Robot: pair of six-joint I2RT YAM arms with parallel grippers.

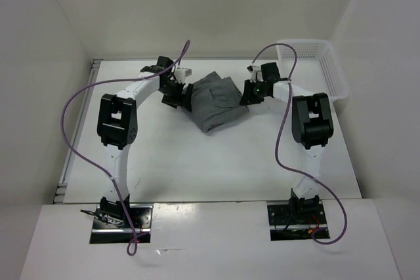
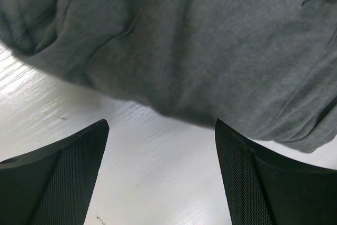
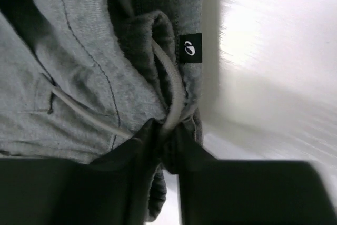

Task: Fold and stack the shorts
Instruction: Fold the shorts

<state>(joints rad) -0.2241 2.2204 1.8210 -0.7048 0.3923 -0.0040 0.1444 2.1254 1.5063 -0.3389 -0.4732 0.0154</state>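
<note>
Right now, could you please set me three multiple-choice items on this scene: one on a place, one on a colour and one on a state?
1. Where does the white basket stand?
A. At the far right corner of the table
B. At the near left corner
C. Between the arm bases

2. What colour are the shorts?
A. Red
B. Grey
C. Yellow

3. How is the right gripper?
A. Open over bare wood
B. Shut on the shorts
C. Shut on a cup

Answers: 1 A, the top view shows it there; 2 B, every view shows grey fabric; 3 B, the right wrist view shows it pinching the fabric.

Shorts (image 2: 210, 40) cropped by frame; right hand (image 3: 162, 138) tips apparently hidden in folds.
</note>
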